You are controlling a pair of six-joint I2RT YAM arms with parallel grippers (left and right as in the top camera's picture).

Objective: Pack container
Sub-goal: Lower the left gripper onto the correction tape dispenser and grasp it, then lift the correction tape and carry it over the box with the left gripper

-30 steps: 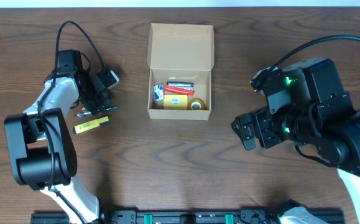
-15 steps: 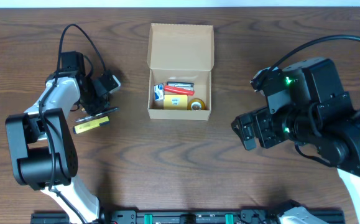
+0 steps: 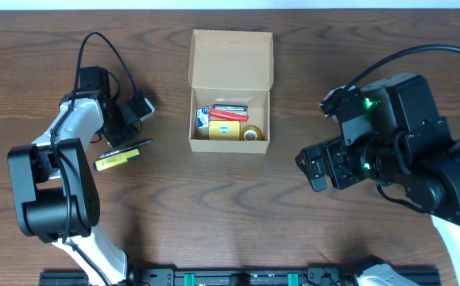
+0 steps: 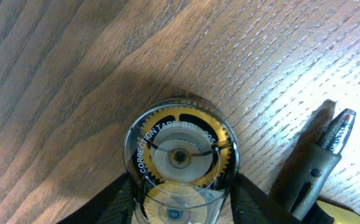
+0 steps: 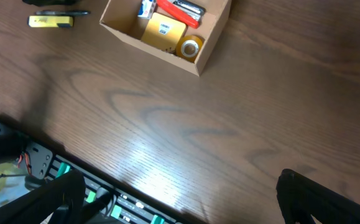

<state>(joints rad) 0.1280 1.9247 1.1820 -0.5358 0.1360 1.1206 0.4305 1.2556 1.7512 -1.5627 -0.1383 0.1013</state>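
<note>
The container (image 3: pixel 230 145), a tan cardboard box with its flap lid open, stands at the table's centre back and also shows in the right wrist view (image 5: pixel 147 45). It holds a red item (image 3: pixel 228 113), a yellow pad (image 3: pixel 223 131), a tape roll (image 3: pixel 252 133) and a small blue-white item (image 3: pixel 202 117). My left gripper (image 3: pixel 126 119) (image 4: pixel 180 202) is left of the box, shut on a clear round correction tape dispenser (image 4: pixel 178 155) with a yellow gear, just above the wood. My right gripper (image 5: pixel 180 199) (image 3: pixel 313 167) is open and empty, right of the box.
A black pen (image 3: pixel 128 148) (image 4: pixel 319 165) and a yellow highlighter-like item (image 3: pixel 117 160) lie on the table just in front of my left gripper. They also show in the right wrist view (image 5: pixel 50 20). A black rail with green parts (image 5: pixel 74 180) runs along the table's front edge.
My left gripper has moved a little toward the front, nearer the pen and yellow item, with the correction tape in it. The right arm has not moved.
</note>
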